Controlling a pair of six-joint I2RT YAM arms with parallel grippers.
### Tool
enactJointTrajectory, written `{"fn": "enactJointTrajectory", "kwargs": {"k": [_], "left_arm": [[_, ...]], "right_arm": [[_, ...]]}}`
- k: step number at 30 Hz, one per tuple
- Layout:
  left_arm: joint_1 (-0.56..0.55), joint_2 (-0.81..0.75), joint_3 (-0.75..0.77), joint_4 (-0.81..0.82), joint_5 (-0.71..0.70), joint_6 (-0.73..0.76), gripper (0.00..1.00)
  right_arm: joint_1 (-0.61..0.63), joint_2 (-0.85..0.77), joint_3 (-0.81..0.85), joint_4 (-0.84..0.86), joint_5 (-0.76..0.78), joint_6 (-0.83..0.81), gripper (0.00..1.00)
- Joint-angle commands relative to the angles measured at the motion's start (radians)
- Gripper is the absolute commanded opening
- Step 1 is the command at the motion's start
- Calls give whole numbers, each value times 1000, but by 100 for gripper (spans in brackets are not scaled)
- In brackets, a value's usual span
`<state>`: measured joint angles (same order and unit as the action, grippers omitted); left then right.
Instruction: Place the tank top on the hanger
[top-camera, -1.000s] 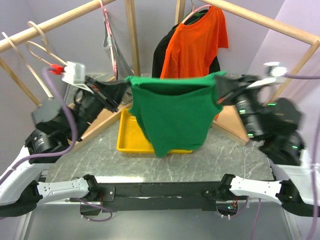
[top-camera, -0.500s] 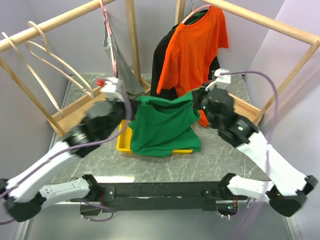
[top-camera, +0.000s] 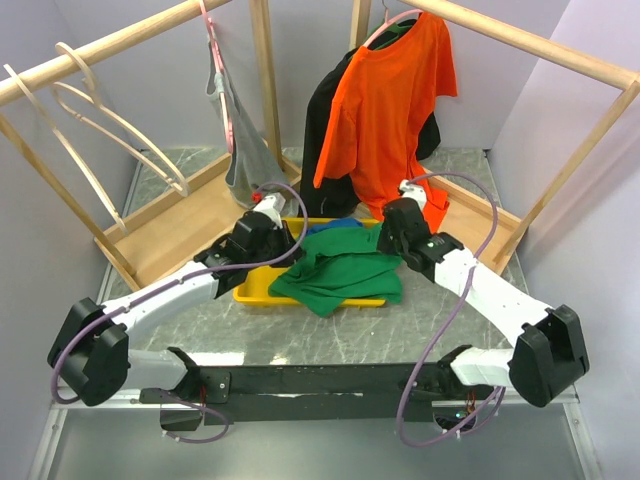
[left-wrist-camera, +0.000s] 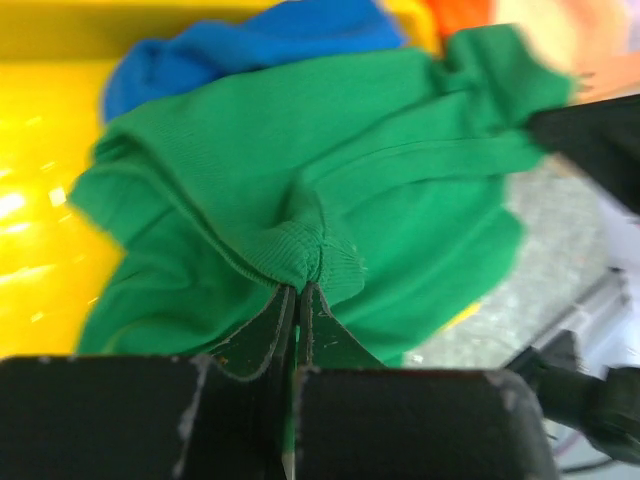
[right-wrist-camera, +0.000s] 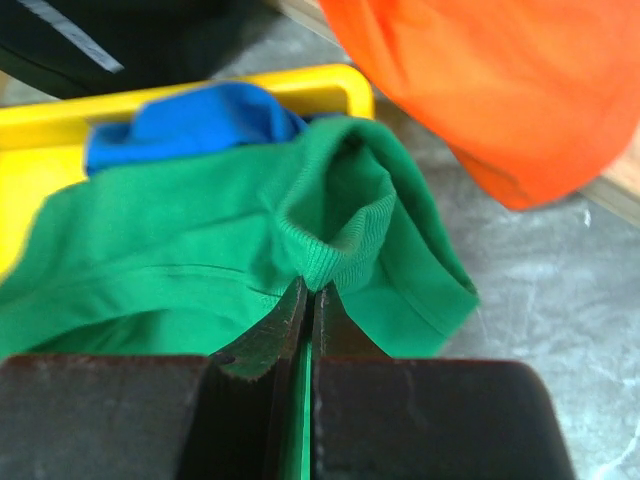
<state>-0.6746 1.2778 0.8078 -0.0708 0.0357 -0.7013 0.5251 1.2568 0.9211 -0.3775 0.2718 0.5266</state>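
The bright green tank top (top-camera: 340, 272) lies crumpled over the front right of the yellow bin (top-camera: 252, 288), spilling onto the table. My left gripper (top-camera: 291, 247) is shut on a ribbed edge of the tank top (left-wrist-camera: 300, 180) at its left side. The right gripper (top-camera: 386, 243) is shut on another ribbed edge of the tank top (right-wrist-camera: 200, 250) at its right side. In the wrist views the left gripper (left-wrist-camera: 298, 288) and the right gripper (right-wrist-camera: 311, 290) each pinch a bunched fold. A pale wooden hanger (top-camera: 140, 140) hangs on the left rail, far from both grippers.
A blue garment (top-camera: 335, 227) lies in the bin behind the green top. An orange T-shirt (top-camera: 390, 100) over a black garment hangs at the back right. A grey tank top (top-camera: 243, 150) on a pink hanger hangs at the back. The wooden rack frame (top-camera: 265, 70) surrounds the table.
Both arms have come down and forward from holding the green top stretched high in the air. The top has dropped and now lies bunched on the bin.
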Motion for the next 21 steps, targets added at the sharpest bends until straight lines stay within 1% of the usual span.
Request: {"fn": "enactJointTrajectory", "kwargs": {"k": [1,4,5,7,8,10,11,12,13,14,15,16,17,18,19,20,21], "left_arm": [[-2,-49,19,120,118,-21,2],[-6,-83,42,115,177,-20,1],[-11,-96,53,108,190,-14,1],[-39,-150,63,82,187,-4,1],[-54,-175,73,51,176,17,1],[-103,-248,77,16,161,37,1],[-118,-274,71,3,165,58,2],[-144,-300,67,-20,170,66,2],[-154,-351,62,-33,158,72,2],[-160,-372,50,-53,144,72,5],[-161,-400,44,-79,126,69,6],[-161,-403,39,-98,113,68,7],[-161,-399,39,-107,68,68,8],[-161,-364,41,-112,55,69,8],[-161,-336,45,-112,43,66,8],[-161,-304,66,-109,38,65,5],[-161,-232,79,-101,33,68,3]], "right_arm": [[-20,-74,-15,48,-11,26,0],[-20,-115,12,-20,-22,29,0],[-19,-156,15,-30,-22,32,0],[-19,-215,10,-70,-34,38,0],[-19,-288,-7,-81,-37,41,0],[-17,-371,-24,-124,-55,56,0],[-16,-451,-42,-139,-63,61,0],[-17,-491,-50,-158,-68,78,0],[-19,-528,-57,-191,-78,87,0],[-16,-592,-71,-201,-80,102,0],[-16,-618,-80,-205,-79,108,0],[-17,-635,-90,-201,-80,111,0],[-17,-643,-106,-190,-77,105,0],[-19,-631,-114,-179,-79,99,0],[-17,-608,-114,-158,-86,92,0],[-17,-537,-111,-147,-77,72,1],[-19,-492,-105,-135,-65,67,1]]}}
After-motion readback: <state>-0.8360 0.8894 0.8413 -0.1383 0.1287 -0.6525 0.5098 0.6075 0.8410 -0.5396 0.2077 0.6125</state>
